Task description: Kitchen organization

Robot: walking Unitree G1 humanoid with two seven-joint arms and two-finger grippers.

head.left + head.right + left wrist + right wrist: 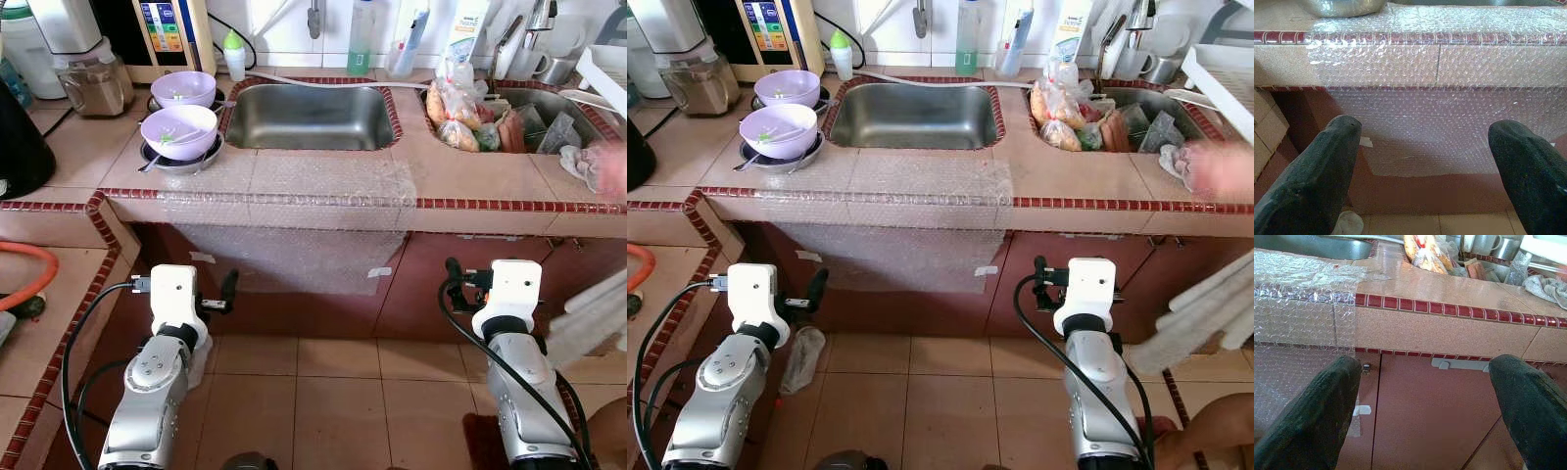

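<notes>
Low in the frame, both the left gripper [1422, 171] and right gripper [1425, 406] hang spread and empty below the bubble-wrap-padded tiled counter edge [294, 186], probably just lining up before reaching for the two purple bowls [179, 129] upper left.

On the counter [470, 176], left to right: blender [83, 59] at the back corner, two bowls [179, 130] stacked on plates one behind the other, sink [309, 117] in the middle, second basin [549, 122] packed with bagged food [460, 113]. Behind the sinks, against the wall, bottles [361, 39]. Draped over the counter edge before the middle sink and hanging down the cabinet front, bubble wrap [294, 235]. Below, on either side, left gripper [227, 292] and right gripper [453, 279], above the floor tiles [333, 392].
</notes>
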